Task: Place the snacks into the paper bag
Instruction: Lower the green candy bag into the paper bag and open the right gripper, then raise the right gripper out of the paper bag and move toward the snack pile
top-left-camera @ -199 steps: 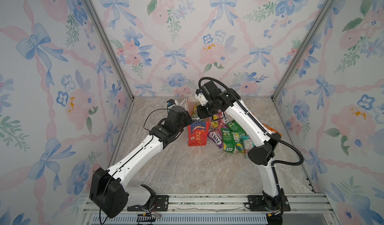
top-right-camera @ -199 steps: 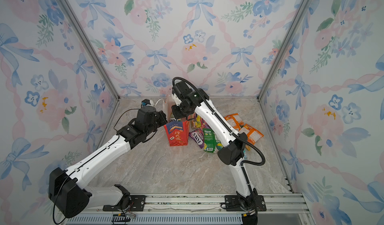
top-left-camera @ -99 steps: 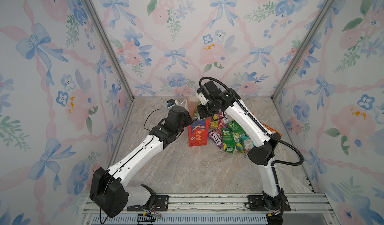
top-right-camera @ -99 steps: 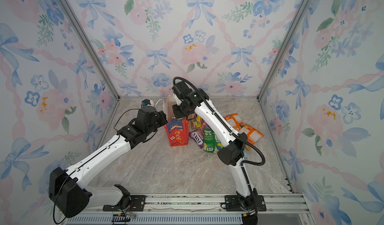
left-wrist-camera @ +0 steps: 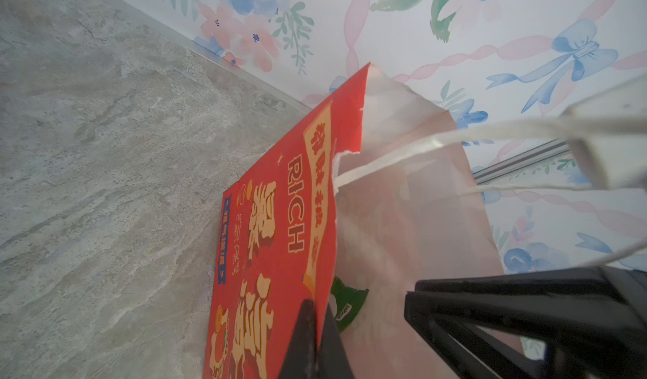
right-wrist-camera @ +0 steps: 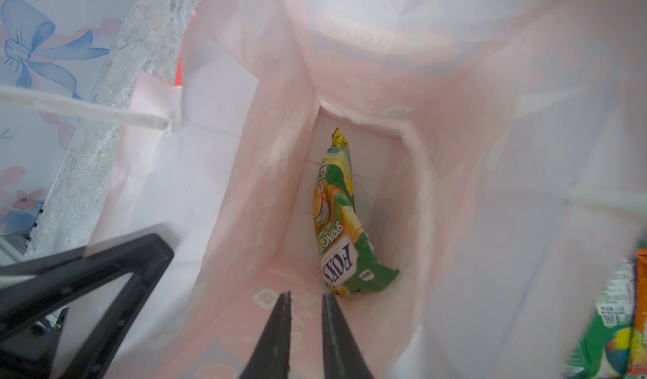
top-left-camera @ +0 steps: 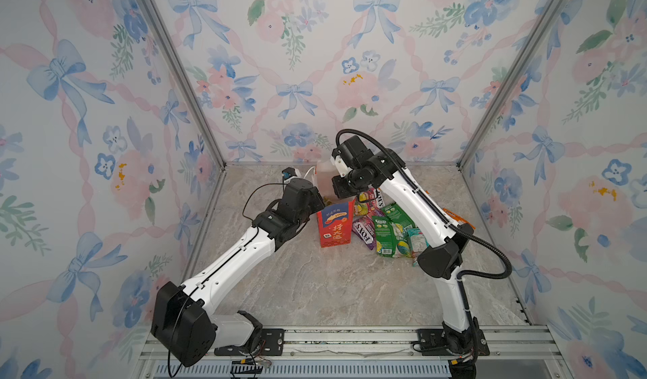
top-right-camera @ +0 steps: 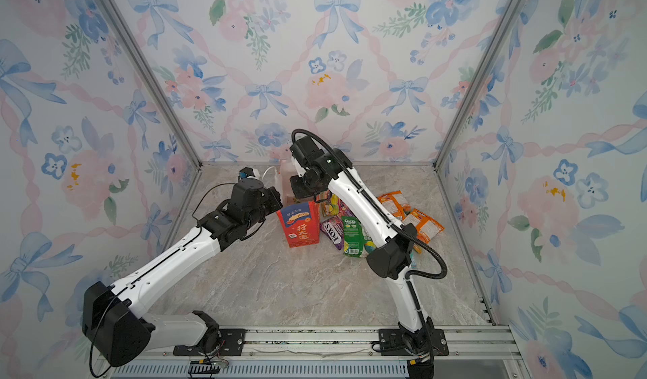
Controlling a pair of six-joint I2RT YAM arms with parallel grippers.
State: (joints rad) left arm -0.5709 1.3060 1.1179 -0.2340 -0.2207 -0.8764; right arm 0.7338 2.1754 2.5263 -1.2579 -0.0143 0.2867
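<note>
Red paper bag (top-left-camera: 334, 228) stands upright, a green-yellow FOX'S packet (right-wrist-camera: 345, 226) inside.

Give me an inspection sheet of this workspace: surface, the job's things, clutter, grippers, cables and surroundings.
Surface: grey marbled tabletop.
Job's things: tall red paper bag stands upright with its mouth open; a green-yellow FOX'S packet lies at its bottom. A purple FOX'S packet, green packets, a teal packet and orange packets lie on the tabletop to the bag's right.
Clutter: nothing seen.
Grippers: left gripper is shut on the bag's rim; right gripper is at the bag's mouth, jaws slightly apart, empty.
Cables: black corrugated hose along the right arm; thin black cable looped at the left wrist.
Surroundings: floral wallpaper walls; aluminium rail in front.
</note>
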